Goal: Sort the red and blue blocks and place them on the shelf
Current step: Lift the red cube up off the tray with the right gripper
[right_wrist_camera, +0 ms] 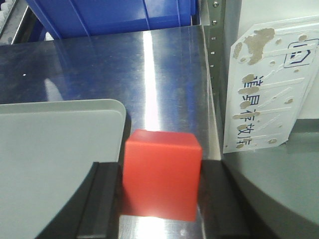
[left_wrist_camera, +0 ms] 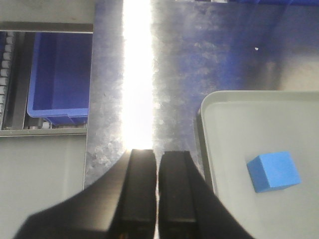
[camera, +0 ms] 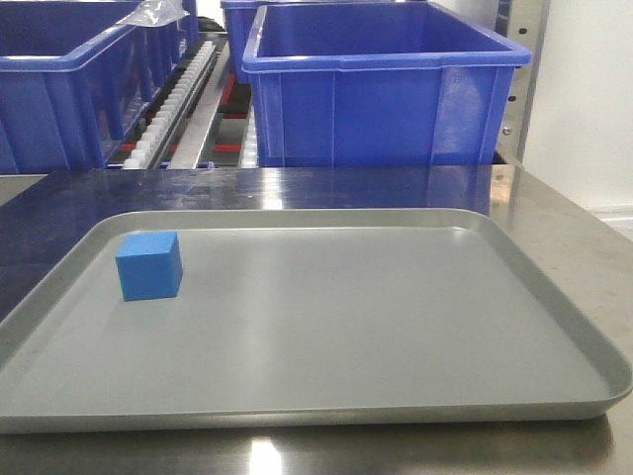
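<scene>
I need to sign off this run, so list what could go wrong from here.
1. The right gripper pinches the red block by two smooth sides; it could slip on the way to the shelf.
2. The left gripper is shut beside the tray; unopened, it may shove the blue block.
3. Big blue bins crowd the shelf; an arm might hit one.

shelf (camera: 184,91) mostly hidden by bins (camera: 381,99), label (right_wrist_camera: 269,84) unreadable

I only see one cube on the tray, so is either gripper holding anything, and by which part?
The right gripper holds the red block by its two opposite side faces. The left gripper is shut and empty.
</scene>
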{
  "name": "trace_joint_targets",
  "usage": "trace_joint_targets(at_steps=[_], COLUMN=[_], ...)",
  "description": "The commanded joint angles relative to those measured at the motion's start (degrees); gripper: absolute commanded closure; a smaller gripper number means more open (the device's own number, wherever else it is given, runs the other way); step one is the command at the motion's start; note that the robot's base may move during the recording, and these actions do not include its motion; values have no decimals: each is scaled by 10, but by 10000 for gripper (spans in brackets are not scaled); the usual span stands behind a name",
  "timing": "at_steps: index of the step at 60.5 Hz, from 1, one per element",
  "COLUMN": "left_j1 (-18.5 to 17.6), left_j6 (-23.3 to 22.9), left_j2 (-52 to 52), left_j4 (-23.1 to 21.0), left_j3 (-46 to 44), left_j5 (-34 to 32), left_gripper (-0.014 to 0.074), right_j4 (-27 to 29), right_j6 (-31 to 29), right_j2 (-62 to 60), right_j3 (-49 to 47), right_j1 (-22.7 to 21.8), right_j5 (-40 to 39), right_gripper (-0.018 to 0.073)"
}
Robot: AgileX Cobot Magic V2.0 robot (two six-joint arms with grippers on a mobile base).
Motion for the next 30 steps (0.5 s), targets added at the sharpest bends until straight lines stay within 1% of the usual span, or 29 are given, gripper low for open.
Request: trace_joint_targets(at_steps=[1,5,11,19,23,30], left_j1=[-5,-5,-5,-5,-5,-5], left_j6=[-2,-2,-2,-2,-2,-2], left_j2=[-5,-5,-5,-4,2,16], left_j4=[-5,-9,-34,-40,-55,-64], left_j3=[-22,-22,-22,-22,-22,-22], left_j5=[-36,-36,-35,-30,-26,-15], left_gripper=[461,461,461,460,460,460], right_j4=[-4,-4,-4,-4,-4,-4], right_j6=[-3,-3,-3,-3,-3,-3], right_j2=[-1,-1,-1,-1,-1,-1], right_j3=[-16,-16,-16,-16,-16,-16], right_j1=[-4,-4,-4,-4,-4,-4], right_j5=[-50,-50,-50,-50,-50,-50], right_gripper=[510,510,510,510,510,510])
